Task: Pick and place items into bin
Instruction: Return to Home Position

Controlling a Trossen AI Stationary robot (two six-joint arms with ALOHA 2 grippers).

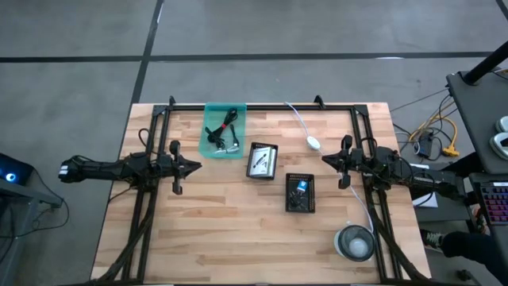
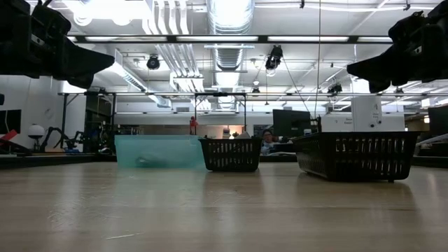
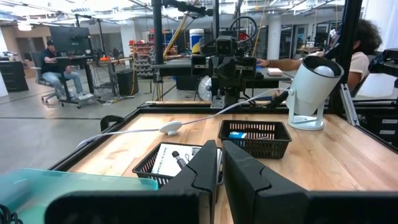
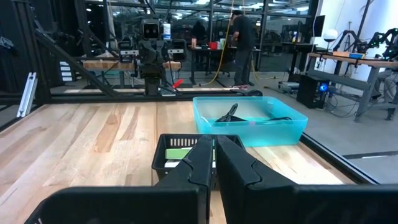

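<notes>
Dark jaws on both arms are pressed together and hold nothing. The left jaws hang left of the green bin point(image 1: 211, 151), the right jaws right of the near basket point(image 1: 289, 208). Cables point(image 1: 226, 127) lie in the bin and a white box point(image 1: 260, 163) in the far basket point(image 1: 275, 148). Homing well likely means retreating high, clear of rims and the white cord point(image 1: 298, 117).

The left claw point(image 1: 196, 165) and the right claw point(image 1: 325, 160) are built alike. Each has 2 matte black fingers point(image 3: 199, 174), thick at the root and tapering to blunt wedge tips with bevelled faces. Just behind the fingers a wide flat black bar point(image 4: 124, 202) runs crosswise; from above it shows as a short cross-piece. Behind that bar, the left arm point(image 1: 111, 168) and the right arm point(image 1: 413, 171) are slim dark runs of rounded joints. Seen from table height, both claws are plain blocky black shapes.
</notes>
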